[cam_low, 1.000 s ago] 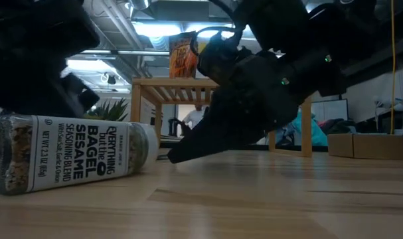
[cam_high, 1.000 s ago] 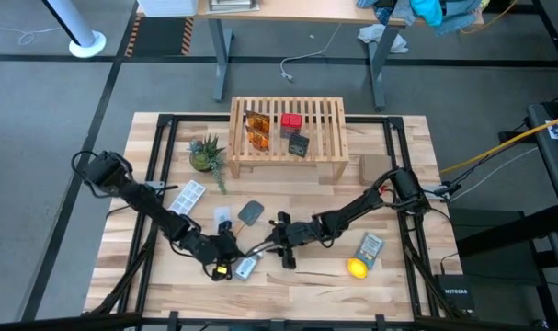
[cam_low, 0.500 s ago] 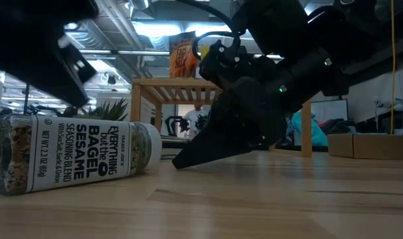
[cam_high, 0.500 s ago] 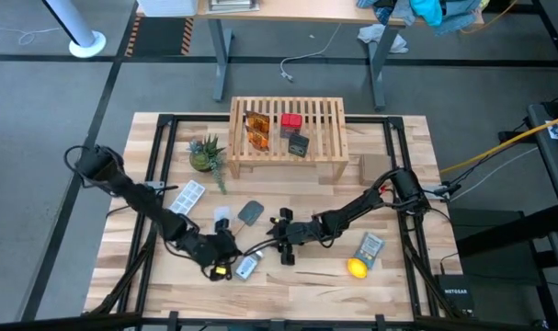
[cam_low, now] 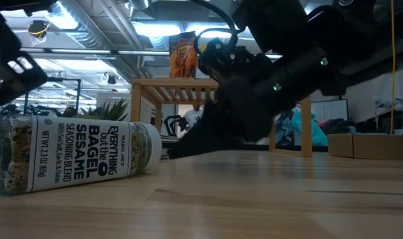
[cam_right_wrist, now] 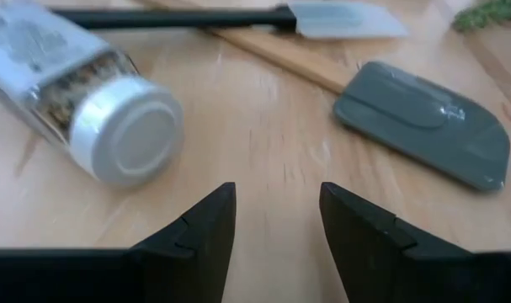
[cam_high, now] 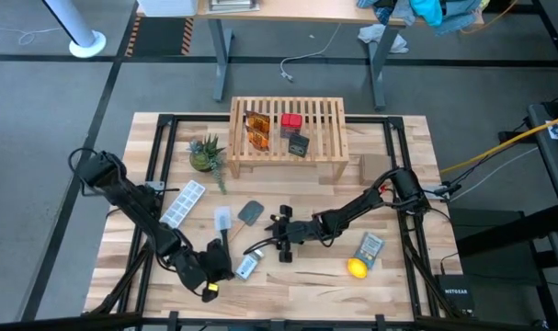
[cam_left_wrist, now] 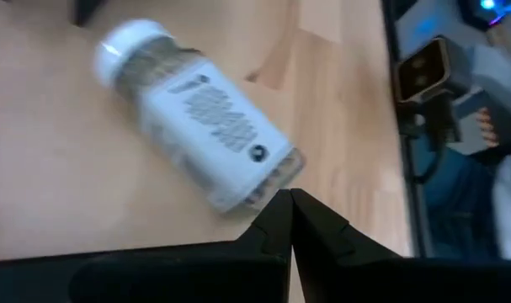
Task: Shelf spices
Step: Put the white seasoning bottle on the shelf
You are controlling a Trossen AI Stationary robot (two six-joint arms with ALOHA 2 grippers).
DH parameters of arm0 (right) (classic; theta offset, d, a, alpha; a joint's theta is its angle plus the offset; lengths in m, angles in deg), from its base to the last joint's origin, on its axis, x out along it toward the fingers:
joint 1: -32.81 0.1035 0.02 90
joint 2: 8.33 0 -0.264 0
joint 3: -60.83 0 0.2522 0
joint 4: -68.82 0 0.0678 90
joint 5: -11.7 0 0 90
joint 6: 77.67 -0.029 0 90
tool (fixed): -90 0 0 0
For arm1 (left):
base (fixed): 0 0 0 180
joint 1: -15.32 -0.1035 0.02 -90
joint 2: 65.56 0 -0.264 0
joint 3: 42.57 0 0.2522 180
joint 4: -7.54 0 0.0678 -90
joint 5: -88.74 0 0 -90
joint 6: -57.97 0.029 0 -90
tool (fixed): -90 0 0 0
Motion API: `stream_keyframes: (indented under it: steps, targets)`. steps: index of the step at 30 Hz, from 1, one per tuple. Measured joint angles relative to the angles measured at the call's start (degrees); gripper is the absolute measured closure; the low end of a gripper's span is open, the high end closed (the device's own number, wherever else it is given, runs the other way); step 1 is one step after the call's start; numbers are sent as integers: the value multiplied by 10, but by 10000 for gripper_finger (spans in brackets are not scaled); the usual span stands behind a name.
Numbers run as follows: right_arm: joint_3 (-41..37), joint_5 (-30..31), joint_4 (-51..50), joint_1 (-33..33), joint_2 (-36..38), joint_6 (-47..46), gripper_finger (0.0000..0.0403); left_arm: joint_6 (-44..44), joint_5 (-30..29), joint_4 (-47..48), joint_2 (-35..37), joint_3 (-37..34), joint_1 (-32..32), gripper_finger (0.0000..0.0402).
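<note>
- Bottle (cam_high: 248, 267) lies on its side on the table, cap toward the right gripper (cam_high: 271, 246), just ahead of its half-open, empty fingers.
- Left gripper (cam_high: 225, 272), fingers closed and empty, seems just clear of the bottle's base.

I read legible text in the low and high views only. The clear bottle (cam_low: 68, 156) lies on its side; its white label runs sideways: "TRADER JOE'S", "EVERYTHING but the BAGEL SESAME", "SEASONING BLEND", and "NET WT. 2.3 OZ (65g)". The orange packet (cam_low: 182, 55) on the shelf (cam_low: 188, 83) carries dark lettering I cannot make out. In my left wrist view the same bottle's label shows grey print lines, too blurred to read. "NETGEAR" is readable in the high view, nothing in the right wrist view
</note>
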Motion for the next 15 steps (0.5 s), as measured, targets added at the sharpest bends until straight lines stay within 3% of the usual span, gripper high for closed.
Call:
stream_keyframes:
  steps: [6, 15]
  targets:
    - [0, -17, 28, -6, 0, 0, 224, 6, 36, -71, -43, 0, 0, 402]
    - [0, -31, 29, -6, 0, -5, 224, -5, 43, -70, -49, 0, -7, 402]
